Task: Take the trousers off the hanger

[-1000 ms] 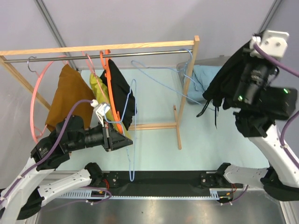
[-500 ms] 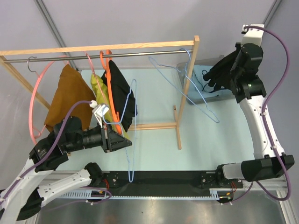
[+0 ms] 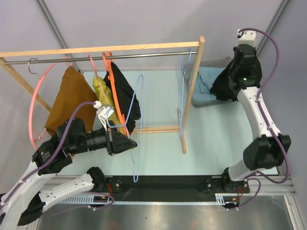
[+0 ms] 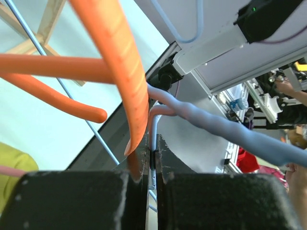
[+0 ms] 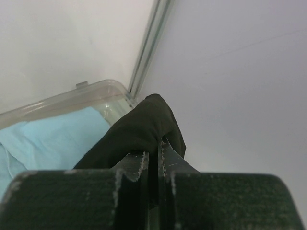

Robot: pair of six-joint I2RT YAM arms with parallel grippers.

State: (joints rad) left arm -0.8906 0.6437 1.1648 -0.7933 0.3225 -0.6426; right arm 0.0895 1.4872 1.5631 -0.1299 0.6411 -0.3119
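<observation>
My right gripper (image 3: 229,82) is shut on the black trousers (image 3: 221,88) and holds them bunched over a clear bin at the far right. In the right wrist view the trousers (image 5: 139,129) are pinched between the fingers (image 5: 158,146). A bare light-blue hanger (image 3: 183,96) hangs at the right end of the rail. My left gripper (image 3: 129,143) is shut on the wire of a second light-blue hanger (image 3: 137,124). In the left wrist view that wire (image 4: 152,139) sits in the shut gripper (image 4: 152,152), beside an orange hanger (image 4: 120,72).
A wooden rack (image 3: 192,91) with a metal rail (image 3: 62,59) carries a brown garment (image 3: 72,98), a yellow-green one (image 3: 100,88), a black one on the orange hanger (image 3: 125,93) and a pink hanger (image 3: 34,108). The clear bin (image 3: 211,62) holds a light-blue cloth (image 3: 205,81).
My right arm came down with the black trousers, from near the camera toward the bin. The freed blue hanger swung back to hang straight. The left arm stayed put.
</observation>
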